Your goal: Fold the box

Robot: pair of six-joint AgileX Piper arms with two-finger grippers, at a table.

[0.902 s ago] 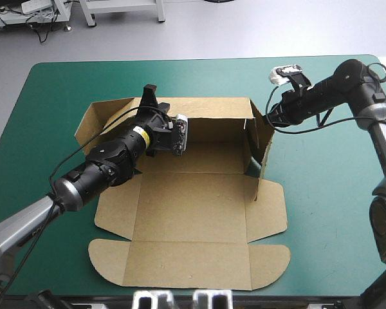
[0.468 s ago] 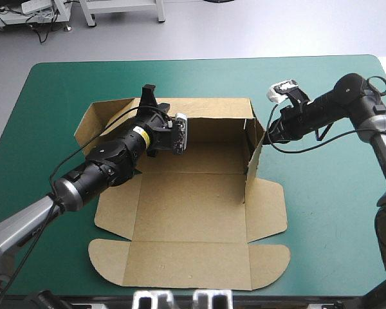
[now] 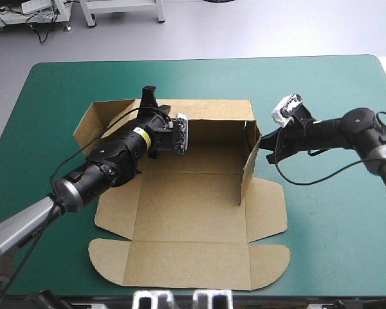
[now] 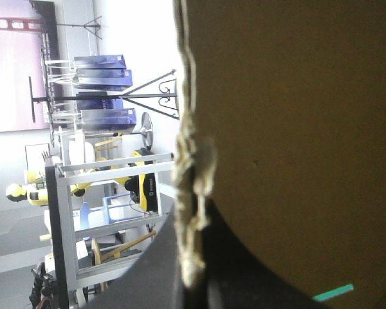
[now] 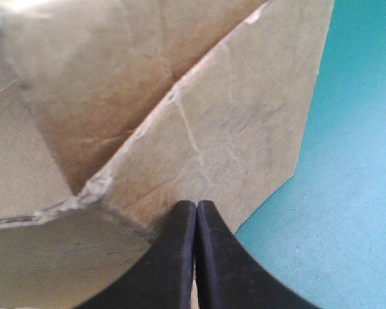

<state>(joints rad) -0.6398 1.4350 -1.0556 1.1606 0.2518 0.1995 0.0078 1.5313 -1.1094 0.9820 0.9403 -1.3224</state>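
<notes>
Your right gripper (image 3: 266, 143), fingers pressed together and empty, has swung lower and nudged the brown box (image 3: 193, 212) right wall (image 3: 250, 159) further inward, nearer upright, while your left gripper (image 3: 148, 98) pinches the rear wall (image 3: 212, 129) mid-table (image 3: 321, 244).

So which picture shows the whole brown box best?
The high view. It shows the whole box: flat flaps in front, and the back and right walls standing up. The left wrist view shows only one rough board edge, very close. The right wrist view shows only a creased corner of the right wall.
</notes>
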